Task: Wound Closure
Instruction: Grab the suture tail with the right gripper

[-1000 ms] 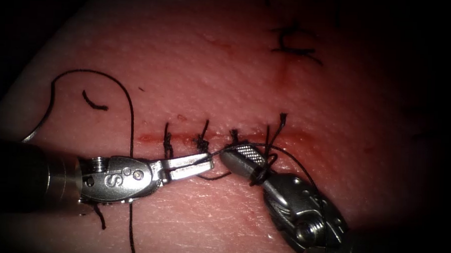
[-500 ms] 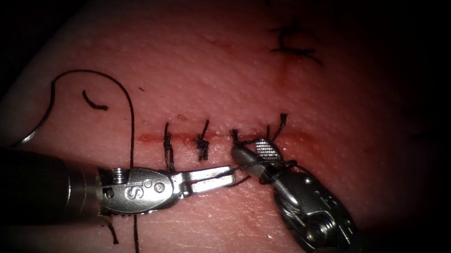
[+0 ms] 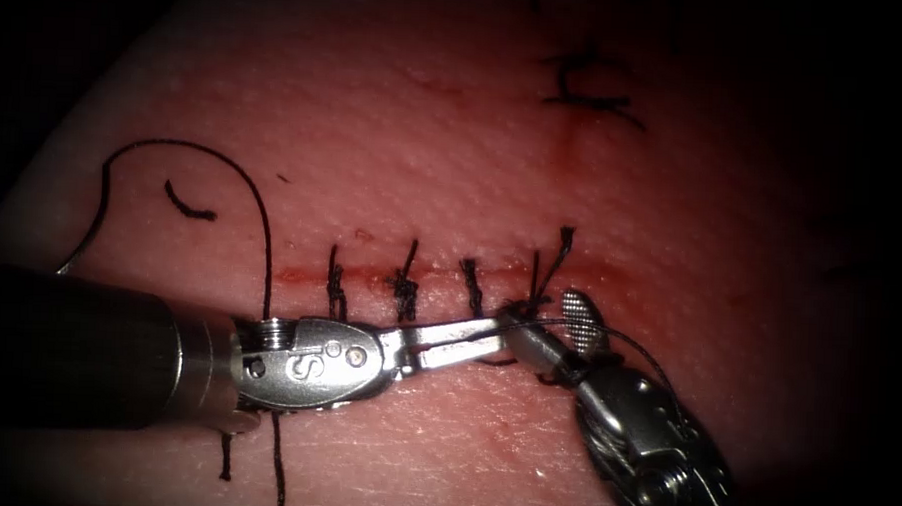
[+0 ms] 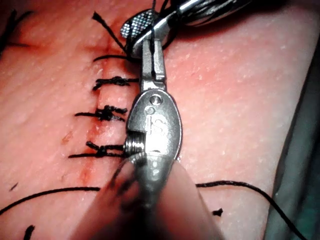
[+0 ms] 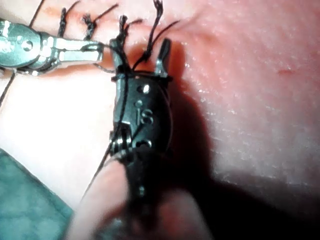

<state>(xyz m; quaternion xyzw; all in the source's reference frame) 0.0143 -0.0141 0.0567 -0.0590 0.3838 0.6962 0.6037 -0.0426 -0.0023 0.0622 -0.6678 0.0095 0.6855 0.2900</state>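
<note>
My left tool point(image 3: 493, 333) lies across the tissue point(image 3: 425, 132) just below the cut point(image 3: 300, 275), jaws shut on the thread point(image 3: 618, 339) at their tips. These tips point(image 4: 150, 42) touch my right tool point(image 3: 547, 316), which stands open at the rightmost stitch point(image 3: 561, 249), thread wound around both its jaws point(image 5: 142, 47). The right tool holds nothing. The needle point(image 3: 70, 262) lies loose on the tissue at far left, partly behind the left shaft, not in the tissue. From it a long thread loop point(image 3: 262, 216) arcs over and runs down past the left tool.
Three tied stitches point(image 3: 405, 281) cross the cut left of the tools. A short cut thread piece point(image 3: 187, 206) lies upper left. An older stitch point(image 3: 587, 88) sits at the top right. Green cloth point(image 4: 300, 150) borders the tissue.
The left tool has slid to the right and slightly down, holding the thread. The right tool has drawn back to the right, with the thread wraps still around its open jaws.
</note>
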